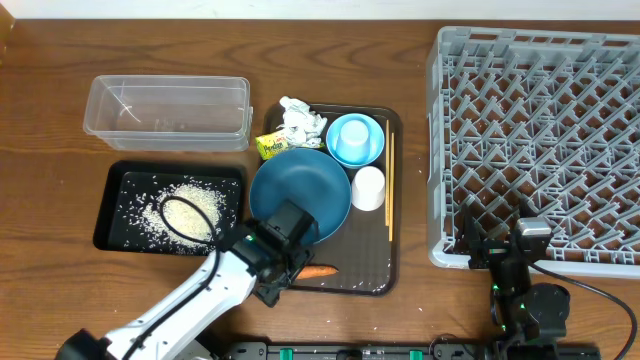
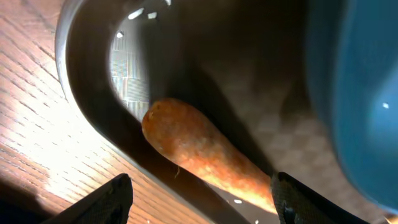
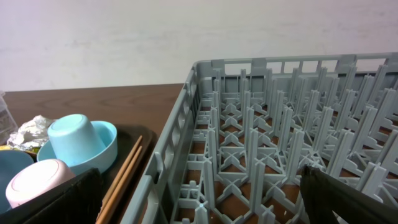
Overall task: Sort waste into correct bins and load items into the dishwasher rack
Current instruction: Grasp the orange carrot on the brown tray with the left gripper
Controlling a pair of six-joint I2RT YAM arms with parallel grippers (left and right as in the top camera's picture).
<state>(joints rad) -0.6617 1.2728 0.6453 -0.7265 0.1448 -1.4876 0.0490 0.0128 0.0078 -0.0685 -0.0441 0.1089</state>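
Much rice: heaped in the black tray; judged sorted, save a few specks on the brown tray
Carrot: lying at the near rim of the brown tray, just beside the bowl; not yet lifted
Left gripper: spread open, one finger on each side of the carrot; nothing clamped
Tissue, wrapper: at the far corner of the brown tray; unsorted
Clear tub: seemingly holding nothing yet
Blue cup, white cup, chopsticks: on the brown tray with the bowl; none loaded
Rack: pegs bare; loading not begun
Right gripper: wide open, empty, above the rack's near edge
In the way: bowl crowding the carrot; tray lip close under the fingers; probably a tight pick
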